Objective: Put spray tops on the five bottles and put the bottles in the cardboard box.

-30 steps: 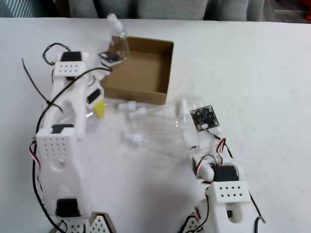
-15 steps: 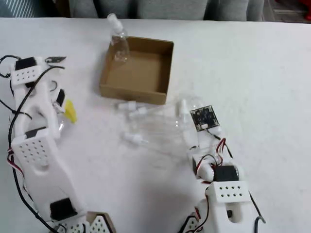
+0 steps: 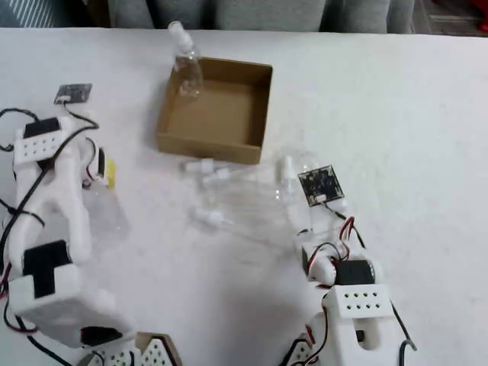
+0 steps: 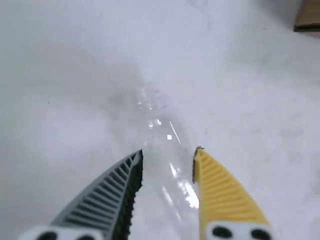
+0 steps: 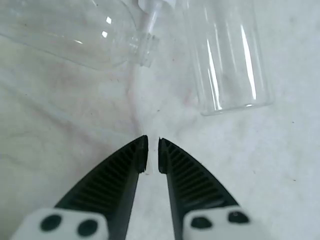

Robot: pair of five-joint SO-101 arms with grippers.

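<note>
Left side of the white tabletop (image 3: 396,114): left gripper (image 4: 167,151) down over a clear bottle (image 4: 155,115) lying on its side, gray and yellow fingers (image 4: 220,195) parted wide enough to take it and straddling its body, long axis running straight out from between the fingers and away from the wrist; contact between pads and plastic impossible to tell, neck or base farthest out likewise. Well apart, toward the tabletop's middle, open cardboard box (image 3: 221,114) with one capped bottle (image 3: 185,69) standing in its far corner on the left arm's side, long axis vertical, white spray top uppermost. Between box and right arm, loose spray tops (image 3: 200,165) lying flat, tubes trailing, among faint clear bottles on their sides. Right gripper (image 5: 151,145) low over the tabletop beside that scatter, black fingers (image 5: 115,185) all but closed, only a sliver between them; a thin tube (image 5: 134,95) from a spray top running down to the tips, pinched or merely touching impossible to tell. Just beyond the tips, one uncapped bottle (image 5: 65,30) on its side, open neck pointing toward a second bottle (image 5: 227,55); that one lying lengthwise in line with the gripper, flat base nearest the fingers.
</note>
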